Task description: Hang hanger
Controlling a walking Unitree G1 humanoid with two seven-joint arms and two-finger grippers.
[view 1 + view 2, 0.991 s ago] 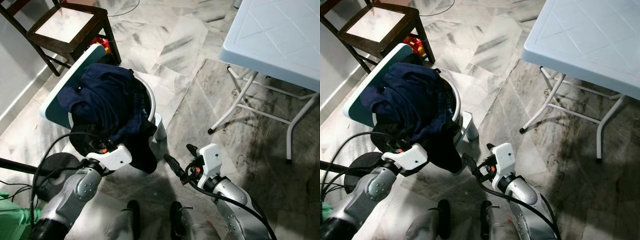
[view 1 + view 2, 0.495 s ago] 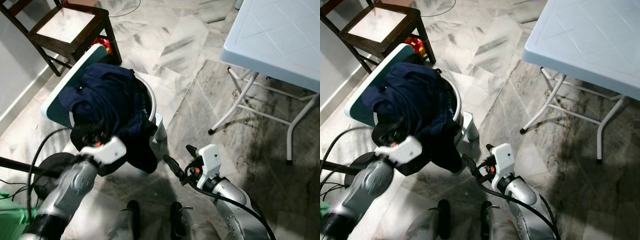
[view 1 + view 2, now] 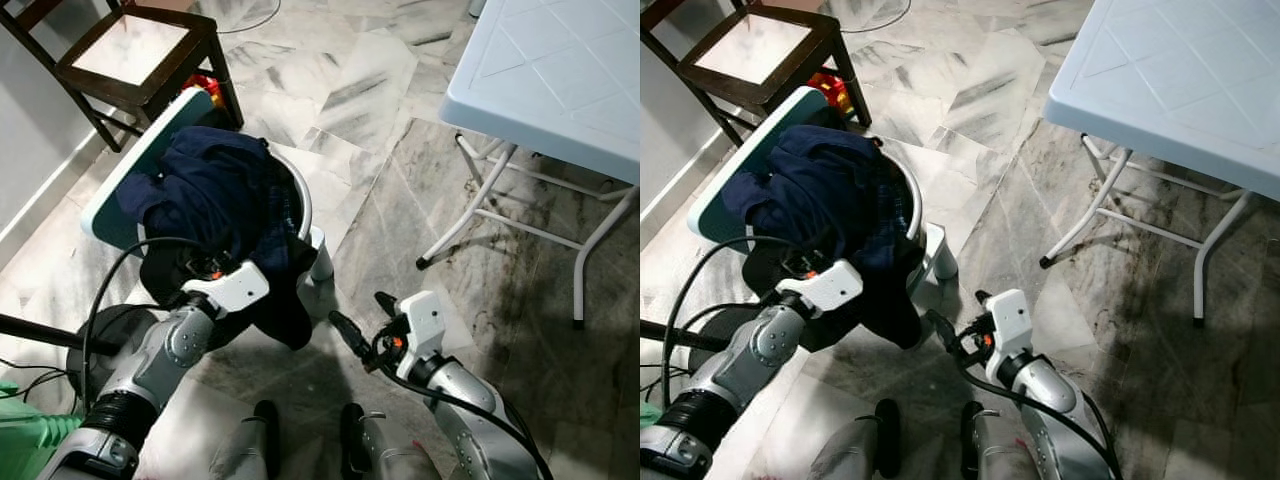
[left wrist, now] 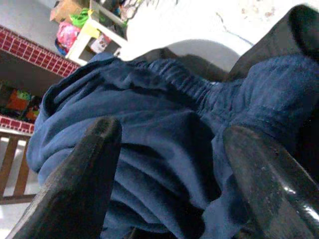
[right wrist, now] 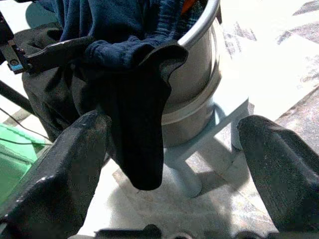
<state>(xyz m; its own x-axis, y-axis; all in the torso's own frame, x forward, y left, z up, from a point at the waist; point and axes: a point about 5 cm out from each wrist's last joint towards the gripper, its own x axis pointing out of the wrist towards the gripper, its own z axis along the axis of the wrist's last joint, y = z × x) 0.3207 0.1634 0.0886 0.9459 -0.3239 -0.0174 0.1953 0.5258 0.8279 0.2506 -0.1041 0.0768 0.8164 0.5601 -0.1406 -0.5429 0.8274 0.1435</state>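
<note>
A round metal laundry basket [image 3: 300,205] on a pale stand [image 5: 199,149] is seen on the marble floor [image 3: 380,150], heaped with dark blue clothes [image 3: 210,190]; a black garment [image 5: 134,124] is draped over its rim and hangs down the side. A teal lid [image 3: 130,185] is tilted behind the heap. No hanger can be made out among the clothes, so where it lies cannot be told.

The left claw [image 4: 169,164] is held low against the heap at the near side of the basket. In the left wrist view its two black fingers [image 4: 75,184] are spread apart with the blue cloth bulging between them; whether the cloth is touched cannot be told.

The right claw [image 3: 362,322] is held just beside the basket stand, above the floor, pointed toward the hanging black garment. In the right wrist view its fingers [image 5: 65,169] are wide apart, with nothing gripped between them.

A dark wooden chair [image 3: 130,55] stands beyond the basket, and a pale folding counter [image 3: 560,70] is well apart on the robot's right. A black cable [image 3: 110,290] is looped over the left arm.
</note>
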